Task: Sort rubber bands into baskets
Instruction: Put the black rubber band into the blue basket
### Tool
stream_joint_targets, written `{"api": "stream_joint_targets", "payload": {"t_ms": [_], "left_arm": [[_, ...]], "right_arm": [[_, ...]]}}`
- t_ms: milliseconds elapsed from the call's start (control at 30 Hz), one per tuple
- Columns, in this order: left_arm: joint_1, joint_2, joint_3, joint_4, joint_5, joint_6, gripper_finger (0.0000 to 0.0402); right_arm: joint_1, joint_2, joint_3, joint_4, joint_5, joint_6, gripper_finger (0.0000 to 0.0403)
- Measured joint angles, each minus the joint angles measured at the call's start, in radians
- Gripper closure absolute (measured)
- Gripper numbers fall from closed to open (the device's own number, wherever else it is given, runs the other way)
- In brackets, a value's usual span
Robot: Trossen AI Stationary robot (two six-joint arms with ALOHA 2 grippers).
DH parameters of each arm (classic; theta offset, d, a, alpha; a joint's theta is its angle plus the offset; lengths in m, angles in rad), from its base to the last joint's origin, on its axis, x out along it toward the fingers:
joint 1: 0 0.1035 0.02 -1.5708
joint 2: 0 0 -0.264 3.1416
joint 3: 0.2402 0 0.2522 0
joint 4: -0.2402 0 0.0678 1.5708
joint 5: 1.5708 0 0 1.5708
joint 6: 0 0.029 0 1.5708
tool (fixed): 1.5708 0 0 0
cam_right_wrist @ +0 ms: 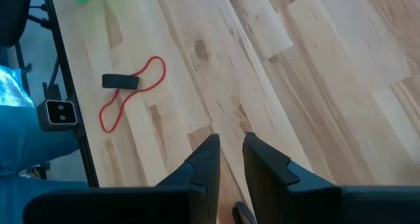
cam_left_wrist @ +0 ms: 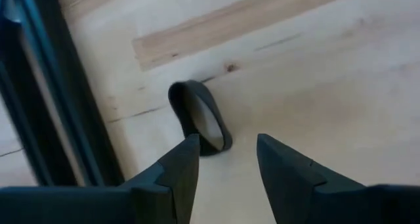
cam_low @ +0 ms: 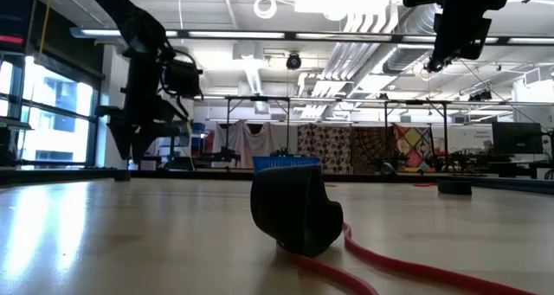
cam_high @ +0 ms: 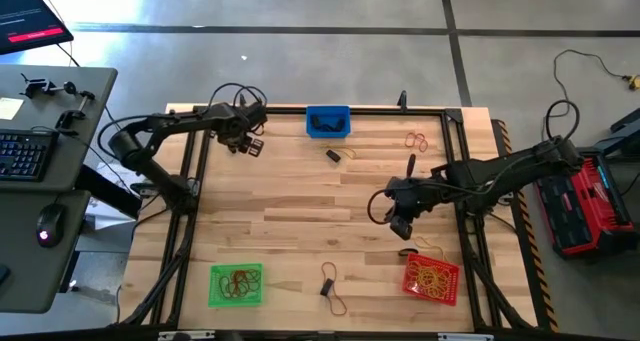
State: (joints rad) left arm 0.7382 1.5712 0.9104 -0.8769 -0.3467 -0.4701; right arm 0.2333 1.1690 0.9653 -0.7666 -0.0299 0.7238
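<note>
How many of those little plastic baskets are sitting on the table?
3: a blue basket at the table's far edge, a green basket at the near left, and a red basket at the near right. None seem hidden.

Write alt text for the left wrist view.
A black rubber band lies on the pale wooden table, just beyond the left gripper, whose two dark jaws stand open with a gap between them. A black frame rail runs along one side of the table.
</note>
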Motion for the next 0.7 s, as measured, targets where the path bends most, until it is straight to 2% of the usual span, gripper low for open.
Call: {"api": "stream_joint_targets", "payload": {"t_ms": [433, 533, 700], "left_arm": [[0.089, 0.134, 0.000, 0.078, 0.064, 0.168, 0.0296], [0.094, 0.139, 0.001, 0.091, 0.086, 0.242, 0.0322], [0.093, 0.112, -0.001, 0.150, 0.148, 0.367, 0.0387]], "right_arm": [[0.000, 0.000, 0.000, 0.001, 0.050, 0.019, 0.0348], [0.000, 0.000, 0.000, 0.017, 0.069, 0.033, 0.0348], [-0.017, 0.000, -0.001, 0.104, 0.144, 0.035, 0.0348]]}}
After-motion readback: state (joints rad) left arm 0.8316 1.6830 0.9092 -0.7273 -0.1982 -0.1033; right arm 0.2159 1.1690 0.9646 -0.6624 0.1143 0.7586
